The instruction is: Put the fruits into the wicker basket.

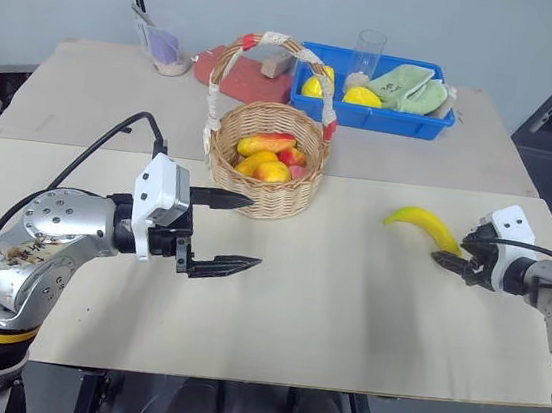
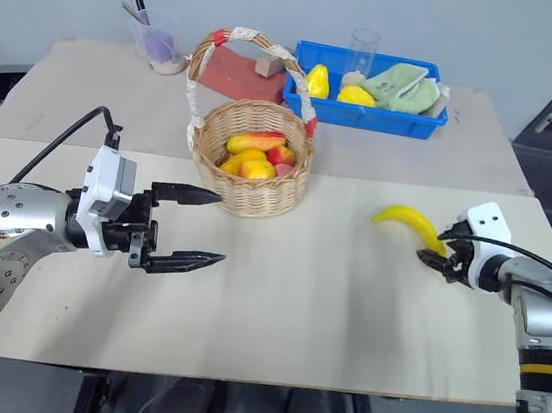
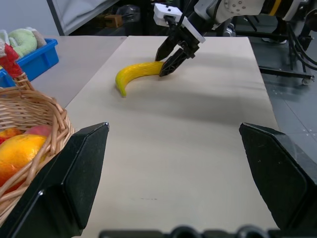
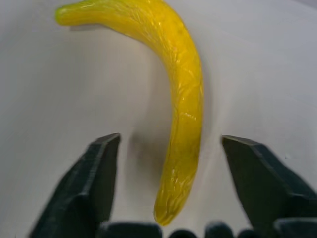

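A blue plastic bin (image 1: 368,117) stood near the table's (image 1: 326,293) far edge, holding yellow pear-shaped fruits (image 1: 362,96), a green cloth (image 1: 409,88) and a clear glass (image 1: 369,49). A red pad (image 1: 251,81) lay beside it, and a plastic cup (image 1: 165,47) stood toward the far left corner.

Right pincer (image 3: 166,60) straddles the banana (image 3: 134,74) tip on the table (image 3: 188,148); wicker basket (image 3: 29,129) holds fruit.
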Controlling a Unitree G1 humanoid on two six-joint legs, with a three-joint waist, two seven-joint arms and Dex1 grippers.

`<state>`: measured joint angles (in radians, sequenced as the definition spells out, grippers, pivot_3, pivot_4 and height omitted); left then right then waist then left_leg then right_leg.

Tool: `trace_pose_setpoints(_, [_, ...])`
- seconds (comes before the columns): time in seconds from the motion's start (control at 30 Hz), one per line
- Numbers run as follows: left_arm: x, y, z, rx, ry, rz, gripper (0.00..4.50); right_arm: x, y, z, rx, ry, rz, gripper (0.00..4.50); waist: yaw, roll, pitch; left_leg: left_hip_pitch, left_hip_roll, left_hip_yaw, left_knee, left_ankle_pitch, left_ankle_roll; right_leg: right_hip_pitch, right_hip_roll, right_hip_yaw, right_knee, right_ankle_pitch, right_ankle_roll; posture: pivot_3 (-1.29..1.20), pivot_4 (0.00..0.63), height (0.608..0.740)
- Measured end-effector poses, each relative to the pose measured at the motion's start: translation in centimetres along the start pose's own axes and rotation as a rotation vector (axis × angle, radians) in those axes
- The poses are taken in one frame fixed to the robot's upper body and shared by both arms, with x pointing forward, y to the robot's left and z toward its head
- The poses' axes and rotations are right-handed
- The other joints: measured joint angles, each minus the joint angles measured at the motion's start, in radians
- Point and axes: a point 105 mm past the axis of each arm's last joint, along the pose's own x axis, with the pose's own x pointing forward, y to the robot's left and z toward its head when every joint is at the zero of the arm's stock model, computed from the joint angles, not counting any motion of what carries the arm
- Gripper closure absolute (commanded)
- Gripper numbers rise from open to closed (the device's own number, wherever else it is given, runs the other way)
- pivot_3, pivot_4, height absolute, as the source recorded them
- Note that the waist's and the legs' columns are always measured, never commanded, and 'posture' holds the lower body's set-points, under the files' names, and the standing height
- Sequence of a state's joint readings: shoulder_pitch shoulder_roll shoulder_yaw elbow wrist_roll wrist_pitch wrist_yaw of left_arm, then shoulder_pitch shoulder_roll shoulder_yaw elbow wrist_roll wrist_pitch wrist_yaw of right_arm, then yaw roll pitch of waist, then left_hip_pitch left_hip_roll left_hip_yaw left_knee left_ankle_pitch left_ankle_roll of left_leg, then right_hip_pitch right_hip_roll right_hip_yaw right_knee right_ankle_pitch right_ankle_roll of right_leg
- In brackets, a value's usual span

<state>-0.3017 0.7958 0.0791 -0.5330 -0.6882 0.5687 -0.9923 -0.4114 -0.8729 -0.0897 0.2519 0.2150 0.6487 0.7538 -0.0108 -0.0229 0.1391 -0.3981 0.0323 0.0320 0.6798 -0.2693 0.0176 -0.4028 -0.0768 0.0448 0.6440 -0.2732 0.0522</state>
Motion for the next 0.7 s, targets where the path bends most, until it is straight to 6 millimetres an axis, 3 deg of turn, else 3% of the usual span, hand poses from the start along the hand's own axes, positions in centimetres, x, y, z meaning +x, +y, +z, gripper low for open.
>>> trace_pose_setpoints(0.23, [-0.1, 0.2, -0.1, 0.003, 0.005, 0.016, 0.00, 0.1, 0.1, 0.0, -0.003, -0.002, 0.009, 4.38, 0.004, 0.000, 0.000, 0.000, 0.000, 0.000, 0.000, 0.000, 0.000, 0.000, 0.000, 0.000, 0.000, 0.000, 0.000, 0.00, 0.150, 0.740])
trace_pose_setpoints(0.43, [-1.3, 1.1, -0.9, -0.020, 0.013, 0.093, 0.00, -1.0, 2.2, 1.5, -0.088, -0.041, 0.109, 4.43, 0.003, 0.000, 0.000, 0.000, 0.000, 0.000, 0.000, 0.000, 0.000, 0.000, 0.000, 0.000, 0.001, 0.000, 0.000, 0.00, 0.150, 0.740])
trace_pose_setpoints(0.6, [-2.6, 1.6, -1.0, -0.015, 0.030, 0.151, 0.00, -3.2, 7.6, 5.8, -0.182, -0.159, 0.333, 4.43, 0.001, 0.001, 0.000, 0.000, 0.001, -0.001, 0.000, 0.000, 0.000, 0.000, 0.000, -0.001, 0.001, 0.000, 0.000, 0.00, 0.150, 0.740])
trace_pose_setpoints(0.7, [-3.4, 1.8, -1.1, -0.020, 0.033, 0.193, 0.00, -4.2, 12.4, 9.3, -0.199, -0.281, 0.504, 4.43, -0.004, 0.001, 0.000, 0.000, 0.002, -0.002, 0.000, 0.000, 0.000, -0.001, 0.001, -0.001, 0.002, 0.000, 0.000, 0.00, 0.150, 0.740])
